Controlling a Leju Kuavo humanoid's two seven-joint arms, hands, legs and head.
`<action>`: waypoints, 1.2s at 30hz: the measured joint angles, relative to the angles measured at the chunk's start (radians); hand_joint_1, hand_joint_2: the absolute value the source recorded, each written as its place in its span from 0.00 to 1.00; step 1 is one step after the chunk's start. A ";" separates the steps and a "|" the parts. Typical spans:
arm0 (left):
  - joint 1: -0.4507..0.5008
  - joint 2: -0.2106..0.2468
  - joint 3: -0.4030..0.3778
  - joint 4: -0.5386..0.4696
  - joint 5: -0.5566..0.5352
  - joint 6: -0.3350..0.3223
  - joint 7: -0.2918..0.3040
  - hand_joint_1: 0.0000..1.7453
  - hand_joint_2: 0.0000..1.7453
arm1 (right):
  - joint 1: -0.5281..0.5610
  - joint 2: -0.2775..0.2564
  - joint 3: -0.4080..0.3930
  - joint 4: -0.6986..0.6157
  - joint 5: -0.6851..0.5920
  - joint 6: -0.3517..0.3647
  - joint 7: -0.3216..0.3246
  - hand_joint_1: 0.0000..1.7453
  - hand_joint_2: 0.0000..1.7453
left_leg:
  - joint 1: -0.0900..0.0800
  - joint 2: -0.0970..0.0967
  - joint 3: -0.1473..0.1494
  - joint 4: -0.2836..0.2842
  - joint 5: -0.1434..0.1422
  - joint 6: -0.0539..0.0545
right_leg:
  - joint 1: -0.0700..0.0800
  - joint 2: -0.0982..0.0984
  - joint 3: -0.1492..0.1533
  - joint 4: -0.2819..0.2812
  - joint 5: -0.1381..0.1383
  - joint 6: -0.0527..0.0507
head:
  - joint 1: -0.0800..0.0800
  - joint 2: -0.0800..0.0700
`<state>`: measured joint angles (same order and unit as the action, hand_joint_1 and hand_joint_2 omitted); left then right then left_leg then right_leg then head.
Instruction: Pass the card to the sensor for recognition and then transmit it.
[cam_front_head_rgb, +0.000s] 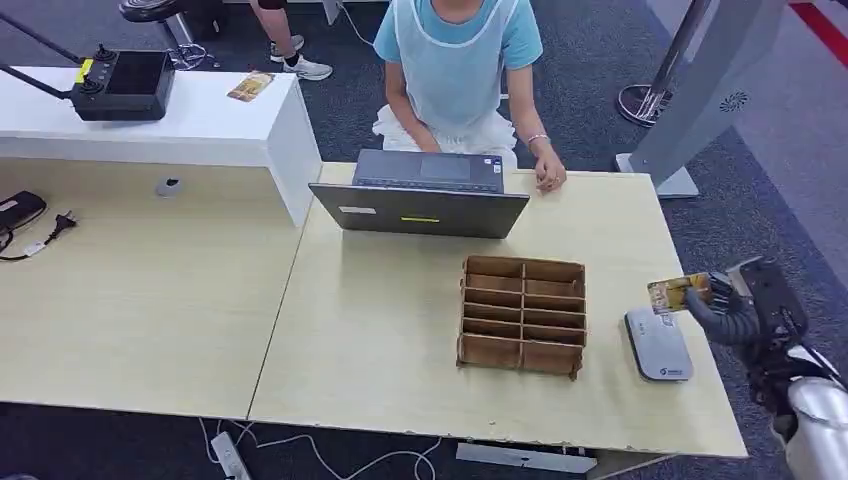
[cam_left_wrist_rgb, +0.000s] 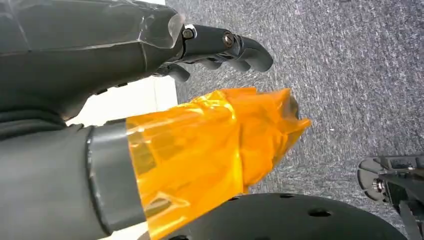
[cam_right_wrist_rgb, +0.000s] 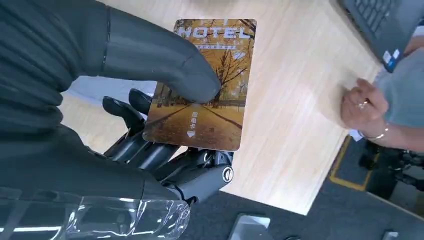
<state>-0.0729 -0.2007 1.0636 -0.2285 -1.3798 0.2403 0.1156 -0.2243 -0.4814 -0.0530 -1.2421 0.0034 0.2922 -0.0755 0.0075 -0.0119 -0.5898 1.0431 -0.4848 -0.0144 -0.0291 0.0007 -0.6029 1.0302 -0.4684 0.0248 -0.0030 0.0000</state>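
Right wrist view, nearest item: right hand (cam_right_wrist_rgb: 150, 115), thumb (cam_right_wrist_rgb: 165, 65) pressed on the face of the card (cam_right_wrist_rgb: 210, 95), darker fingers under it; card pinched and held. Card printed with an autumn avenue and the word HOTEL.

Head view, same hand (cam_front_head_rgb: 735, 305) at the table's right edge, holding the card (cam_front_head_rgb: 678, 292) above the far end of the sensor (cam_front_head_rgb: 658, 343), a grey rounded pad lying flat near the right edge of the table (cam_front_head_rgb: 380, 340). Whether card and sensor touch cannot be told.

Left hand (cam_left_wrist_rgb: 220, 47): fingers curled in, nothing between them, over grey carpet; thumb wrapped in orange film (cam_left_wrist_rgb: 210, 150).

Wooden organiser (cam_front_head_rgb: 522, 316): just left of the sensor, divided into two columns of shallow compartments; contents not discernible.

Laptop (cam_front_head_rgb: 425, 195): at the table's far edge, open, lid back facing the robot.

Person (cam_front_head_rgb: 455, 70): seated behind the laptop, one hand (cam_front_head_rgb: 549, 178) resting on the far edge of the table.

Second table (cam_front_head_rgb: 130, 300): adjoining on the left, bearing a black cable and plug (cam_front_head_rgb: 55, 228).

White counter (cam_front_head_rgb: 200, 125): beyond it, carrying a black controller (cam_front_head_rgb: 125, 85) and a second card (cam_front_head_rgb: 250, 86).
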 joint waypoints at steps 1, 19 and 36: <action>0.000 0.000 0.000 0.000 -0.002 0.000 0.000 0.00 0.00 | -0.005 -0.002 0.000 -0.004 -0.004 0.002 0.000 1.00 1.00 | 0.000 0.000 0.000 0.000 0.000 0.000 | 0.000 0.000 0.000 0.000 0.000 0.000 | 0.000 0.000; -0.001 0.000 0.000 0.000 0.004 -0.003 -0.001 0.00 0.00 | -0.215 -0.021 0.106 -0.071 0.175 -0.112 -0.007 1.00 1.00 | 0.000 0.000 -0.001 0.000 0.000 0.000 | 0.000 0.001 0.000 0.000 0.000 0.000 | 0.000 0.000; -0.002 -0.005 0.000 0.000 -0.006 -0.019 -0.009 0.00 0.00 | -0.630 0.023 0.389 -0.059 0.605 -0.221 0.026 1.00 1.00 | 0.000 0.000 -0.001 0.000 0.001 -0.001 | 0.000 0.001 0.000 0.001 0.000 0.000 | 0.000 0.000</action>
<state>-0.0749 -0.2052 1.0636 -0.2285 -1.3863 0.2209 0.1064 -0.8545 -0.4589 0.3364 -1.3009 0.6079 0.0710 -0.0500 0.0079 -0.0119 -0.5906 1.0431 -0.4839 -0.0154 -0.0289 0.0012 -0.6033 1.0309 -0.4679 0.0246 -0.0034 0.0000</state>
